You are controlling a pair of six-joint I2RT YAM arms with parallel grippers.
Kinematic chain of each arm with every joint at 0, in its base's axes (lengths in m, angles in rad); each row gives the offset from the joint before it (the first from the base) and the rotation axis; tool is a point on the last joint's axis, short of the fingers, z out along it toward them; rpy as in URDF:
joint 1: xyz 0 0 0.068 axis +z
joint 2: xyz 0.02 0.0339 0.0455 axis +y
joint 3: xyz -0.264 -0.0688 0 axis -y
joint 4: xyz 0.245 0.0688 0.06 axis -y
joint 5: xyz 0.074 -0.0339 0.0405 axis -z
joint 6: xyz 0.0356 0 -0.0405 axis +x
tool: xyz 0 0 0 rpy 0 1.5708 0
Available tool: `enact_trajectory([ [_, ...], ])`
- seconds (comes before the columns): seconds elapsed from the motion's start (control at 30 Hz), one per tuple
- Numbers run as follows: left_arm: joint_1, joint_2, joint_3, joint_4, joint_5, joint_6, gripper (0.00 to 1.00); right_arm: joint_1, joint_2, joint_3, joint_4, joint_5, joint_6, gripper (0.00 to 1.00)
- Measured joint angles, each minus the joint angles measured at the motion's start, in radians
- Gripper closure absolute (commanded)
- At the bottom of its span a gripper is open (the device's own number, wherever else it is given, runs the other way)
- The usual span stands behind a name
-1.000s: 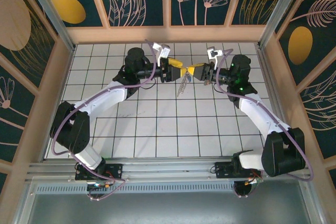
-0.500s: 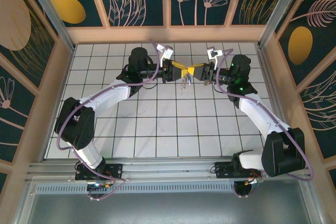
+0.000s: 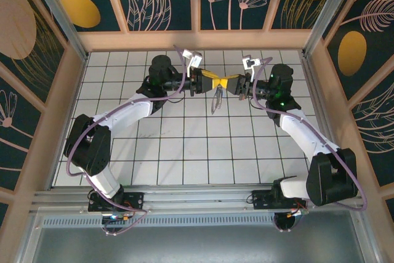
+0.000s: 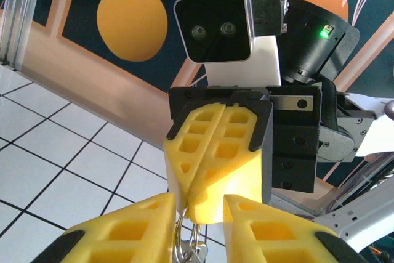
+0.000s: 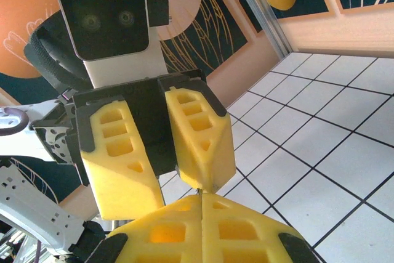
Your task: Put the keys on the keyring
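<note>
From above, the two arms reach to the far middle of the white-tiled desk (image 3: pixel 184 152) and meet tip to tip above it. The left hand (image 3: pixel 214 81) comes in from the left and the right hand (image 3: pixel 226 82) from the right, their yellow fingers nearly touching. The keyring (image 3: pixel 215 98) dangles below that meeting point as a thin pale loop with small metal bits at its lower end, clear of the tiles. At this size the view does not show how wide either hand stands. In the left wrist view, the left hand's own yellow fingers (image 4: pixel 126 229) are spread at the bottom edge, with a clear gap between them. The right hand (image 4: pixel 196 198) points level toward that gap, its two fingers pressed flat together along one seam, and its wrist camera (image 4: pixel 214 23) sits above. The silvery wire of the keyring (image 4: pixel 180 238) hangs from under those pressed tips, just beside the inner edge of the left-side finger, so the right hand appears to be pinching the top of the loop. In the right wrist view, the right hand (image 5: pixel 202 214) fills the lower edge with its fingers closed tight. The left hand (image 5: pixel 178 186) faces it with fingers apart, one tip touching the closed pair. Its wrist camera (image 5: pixel 106 20) sits above.
</note>
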Motion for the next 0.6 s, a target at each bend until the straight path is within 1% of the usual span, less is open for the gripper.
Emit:
enact_trajectory([
  [0.2,0.001,0.000,-0.017,0.021,0.003,-0.003,0.71,0.000,0.000,0.000,0.000,0.004,0.000,1.00],
  [0.27,0.001,0.000,-0.025,0.022,0.006,-0.003,0.69,0.000,0.000,0.000,0.000,0.008,0.000,1.00],
  [0.33,0.001,0.000,-0.031,0.023,0.006,-0.003,0.69,0.000,0.000,0.000,0.000,0.008,0.000,1.00],
  [0.43,0.001,0.000,-0.036,0.025,0.007,-0.003,0.75,0.000,0.000,0.000,0.003,0.008,0.001,1.00],
  [0.53,0.001,0.000,-0.038,0.031,0.007,-0.008,0.84,0.000,0.000,0.000,0.007,0.007,0.002,1.00],
  [0.6,0.001,0.000,-0.039,0.038,0.007,-0.016,0.87,0.000,0.000,0.000,0.011,0.007,0.003,1.00],
])
